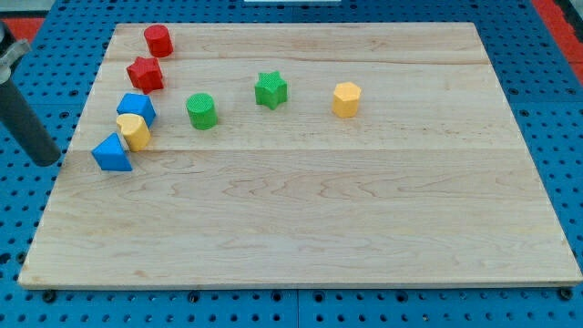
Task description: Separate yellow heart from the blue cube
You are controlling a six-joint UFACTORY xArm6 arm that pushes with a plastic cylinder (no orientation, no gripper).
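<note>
Resting off the wooden board (pixel 301 219)'s left edge, my tip (pixel 47 160), holding nothing; yellow heart (pixel 134 131) touching blue cube (pixel 136 107).

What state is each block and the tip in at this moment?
yellow heart: touching blue cube and blue triangle
red cylinder: apart
red star: apart
green cylinder: apart
green star: apart
yellow hexagon: apart
my tip: off board, left

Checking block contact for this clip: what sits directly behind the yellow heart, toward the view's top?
The blue cube sits right behind the yellow heart, apparently touching; the heart covers the cube's lower front. My tip is off the board, at the view's left.
</note>
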